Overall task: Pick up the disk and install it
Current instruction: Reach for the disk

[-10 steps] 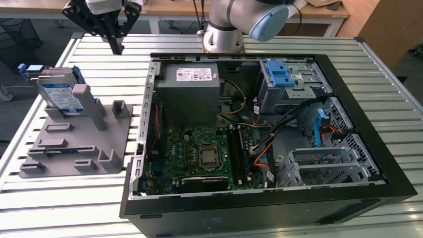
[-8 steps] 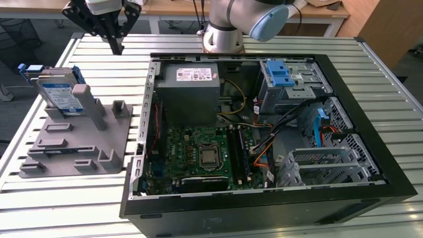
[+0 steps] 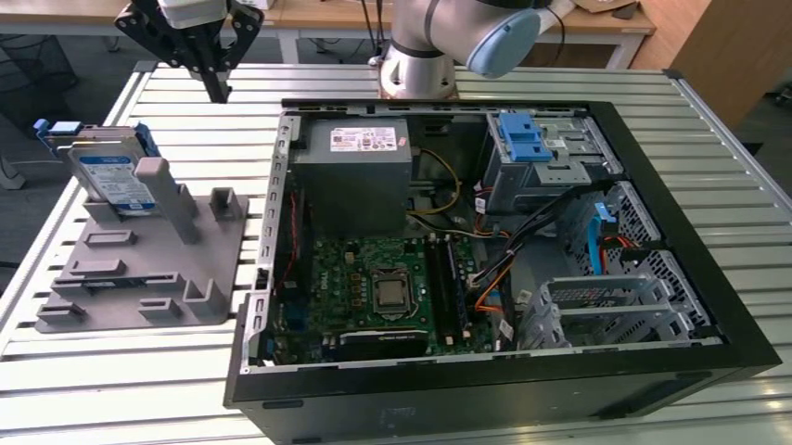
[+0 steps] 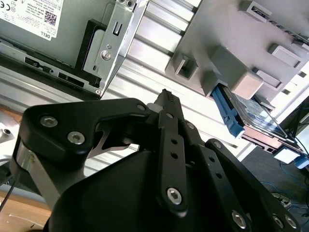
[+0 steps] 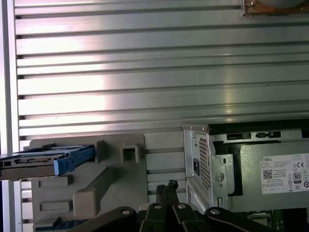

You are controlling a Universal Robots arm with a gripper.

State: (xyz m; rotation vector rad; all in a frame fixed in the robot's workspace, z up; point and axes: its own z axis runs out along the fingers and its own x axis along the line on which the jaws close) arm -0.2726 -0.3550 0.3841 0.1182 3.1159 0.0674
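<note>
Open PC case sat on the tabletop. At the exterior view's left, the disk stood on edge in a grey holder. Farther back, the tool hung above the tabletop, pinched closed, holding nothing.

The disk is silver with a white-and-blue label and blue frame; the holder, at nine o'clock from the black case, is plain grey. The board inside is green, the latch blue. The gripper is black, the table ribbed silver.
</note>
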